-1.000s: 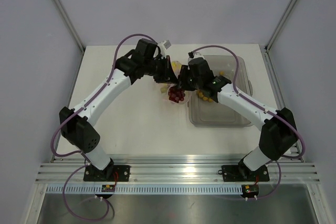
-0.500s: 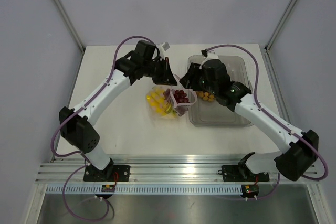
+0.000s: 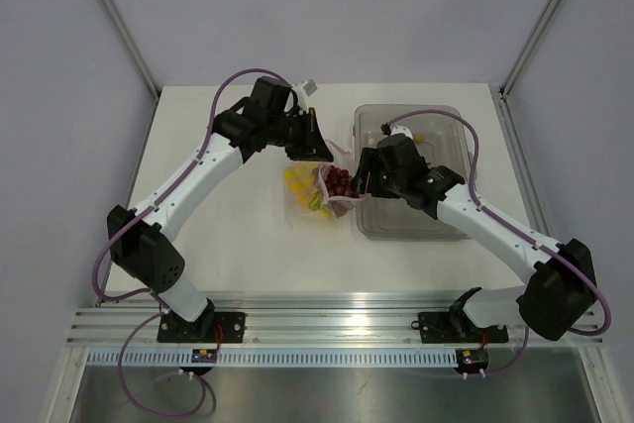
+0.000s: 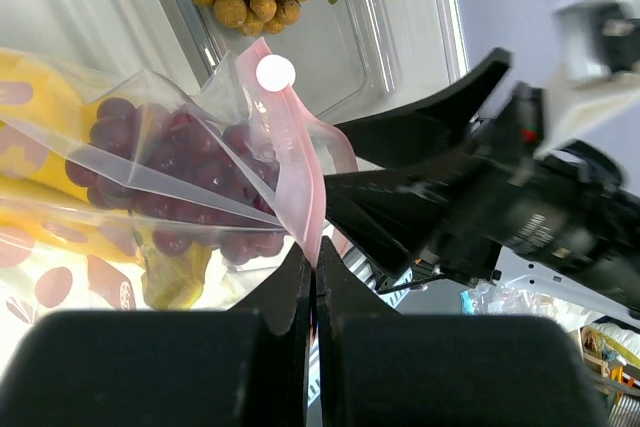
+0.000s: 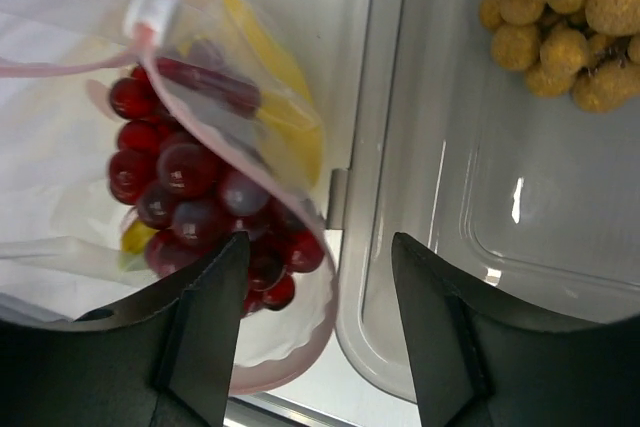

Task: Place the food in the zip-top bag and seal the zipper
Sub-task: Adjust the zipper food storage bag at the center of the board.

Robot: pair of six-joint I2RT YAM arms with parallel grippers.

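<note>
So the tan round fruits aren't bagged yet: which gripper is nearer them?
Right. The right gripper is open at the tray's rim, beside the tan fruits inside it; the left gripper is shut on the zipper strip, across the bag from them.

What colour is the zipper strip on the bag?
The zipper strip is pale pink, with a white slider; the left wrist view shows it best.

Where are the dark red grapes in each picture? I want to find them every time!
Top external: the grapes are in the middle of the table, inside the zip-top bag.
Left wrist: the grapes are left of centre, seen through the bag.
Right wrist: the grapes are in the left half.
Shared landmark: the clear tray beside the bag.
</note>
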